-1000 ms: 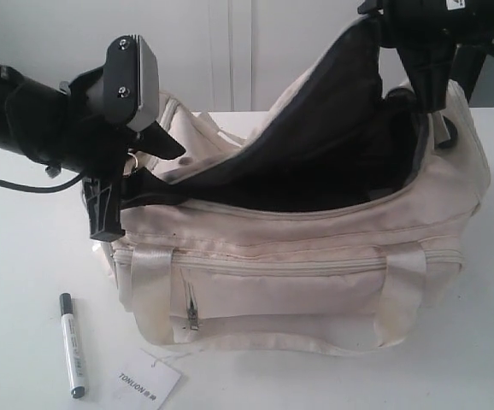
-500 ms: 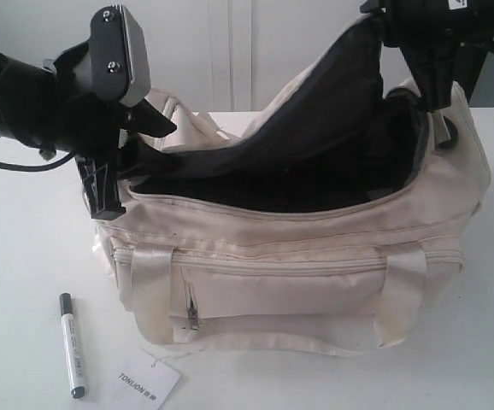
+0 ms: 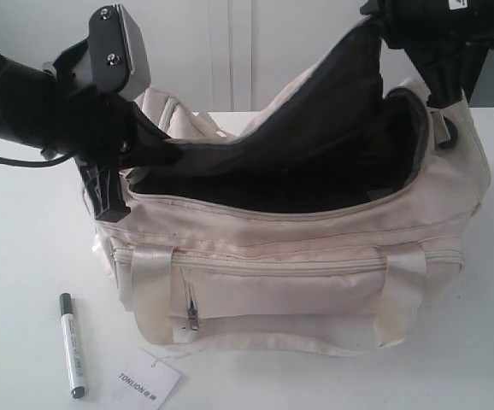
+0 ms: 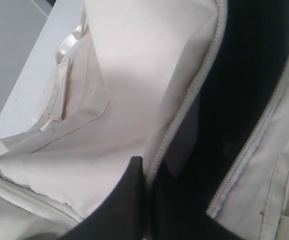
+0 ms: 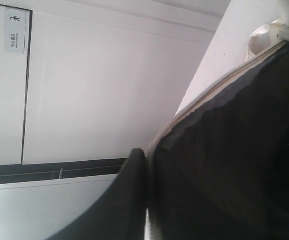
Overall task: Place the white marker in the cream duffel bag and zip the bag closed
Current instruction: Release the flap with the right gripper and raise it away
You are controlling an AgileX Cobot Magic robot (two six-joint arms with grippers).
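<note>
Down at the lower left of the exterior view, the marker [image 3: 72, 346] lay flat on the table [image 3: 25, 282], outside the bag [image 3: 315, 282] and just beside a paper tag [image 3: 149, 386]. Nothing had gone inside yet.

At the upper right, my right gripper [image 5: 147, 160] was nearly closed, pinching the edge of the bag's top flap and holding it high so the dark lining showed and the mouth gaped. At the left end of the bag, my left gripper [image 4: 147, 172] looked pinched on the zipper edge, with the tape running in between its jaws. The wrist view showed both fingers, closed together on that edge.

My worry was that both tools were busy while the marker waited untouched. Judging by its position, the left arm would have to let go to fetch it, and the soft fabric could then slump and narrow the opening. The flap hung from a thin pinch, so a slip there would drop it over the mouth. The marker's round barrel could roll away from a sloppy pinch, and the tag lay close enough to be caught along with it.
</note>
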